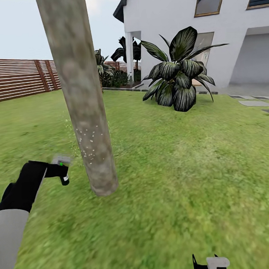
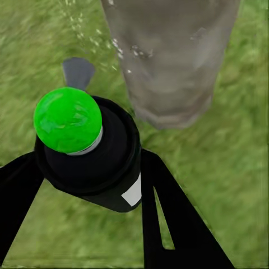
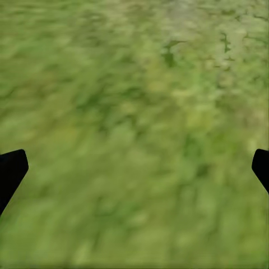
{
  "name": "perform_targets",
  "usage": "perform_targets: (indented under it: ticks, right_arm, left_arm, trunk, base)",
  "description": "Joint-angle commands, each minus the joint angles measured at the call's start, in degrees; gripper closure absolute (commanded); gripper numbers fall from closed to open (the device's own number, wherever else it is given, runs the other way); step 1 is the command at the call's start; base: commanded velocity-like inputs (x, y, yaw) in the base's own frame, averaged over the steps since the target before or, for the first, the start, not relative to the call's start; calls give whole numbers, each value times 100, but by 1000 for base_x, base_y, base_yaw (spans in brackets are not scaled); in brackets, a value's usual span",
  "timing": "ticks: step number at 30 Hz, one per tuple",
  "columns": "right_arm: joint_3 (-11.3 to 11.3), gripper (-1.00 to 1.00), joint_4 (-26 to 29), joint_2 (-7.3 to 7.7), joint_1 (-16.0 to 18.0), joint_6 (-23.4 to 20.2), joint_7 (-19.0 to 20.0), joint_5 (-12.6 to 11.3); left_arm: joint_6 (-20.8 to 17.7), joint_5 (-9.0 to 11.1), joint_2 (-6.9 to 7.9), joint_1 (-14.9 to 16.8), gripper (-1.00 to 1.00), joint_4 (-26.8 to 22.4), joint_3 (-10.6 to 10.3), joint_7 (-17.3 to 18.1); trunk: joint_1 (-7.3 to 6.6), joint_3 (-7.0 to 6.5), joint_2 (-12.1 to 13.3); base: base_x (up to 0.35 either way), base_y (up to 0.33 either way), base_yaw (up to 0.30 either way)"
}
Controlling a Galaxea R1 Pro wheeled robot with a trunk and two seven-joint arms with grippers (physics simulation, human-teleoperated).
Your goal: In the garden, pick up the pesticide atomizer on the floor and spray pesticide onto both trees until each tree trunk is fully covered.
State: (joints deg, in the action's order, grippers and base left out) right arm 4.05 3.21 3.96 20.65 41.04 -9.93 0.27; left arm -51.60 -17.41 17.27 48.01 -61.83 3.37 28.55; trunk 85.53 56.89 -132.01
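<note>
A thick grey-brown tree trunk [image 1: 85, 113] rises from the garden lawn [image 1: 182, 167], leaning slightly left. Tiny white pesticide specks [image 1: 90, 143] dot its lower part, and some drift in the air beside it [image 2: 84, 31]. My left gripper [image 1: 61, 170] is shut on the dark pesticide atomizer [image 2: 95, 162], just left of the trunk near its base. The atomizer's top shows a bright green dome [image 2: 67, 119] and a white label [image 2: 133, 193] on its side. The trunk [image 2: 168, 61] stands close ahead of it. My right gripper [image 1: 210, 263] hangs low at the right, open over grass [image 3: 134, 168].
A large dark-leaved plant [image 1: 179, 76] stands in front of a white house [image 1: 224, 34] at the back right. A brown slatted fence [image 1: 20, 78] runs along the back left. Paving stones [image 1: 253, 103] lie at the far right. Open lawn spreads right of the trunk.
</note>
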Motion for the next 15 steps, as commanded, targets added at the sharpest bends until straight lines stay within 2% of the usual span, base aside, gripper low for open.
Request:
perform_targets:
  ticks: [1,3,6,15]
  right_arm:
    - [0,-100,-1,0,0,0,0,2]
    - [0,-100,0,0,0,0,0,2]
    - [0,-100,-2,0,0,0,0,1]
    - [0,-100,-2,0,0,0,0,1]
  left_arm:
    - [31,15,29,-122,100,44,16,-4]
    - [254,8,80,-241,100,80,22,-8]
    - [475,10,73,-340,100,164,17,-71]
    - [501,44,31,-355,100,173,30,-139]
  trunk:
    - [0,-1,0]
    - [0,-1,0]
    - [0,-1,0]
    - [0,-1,0]
  base:
    - [0,0,0]
    - [0,0,0]
    - [8,-9,0]
    - [116,-212,0]
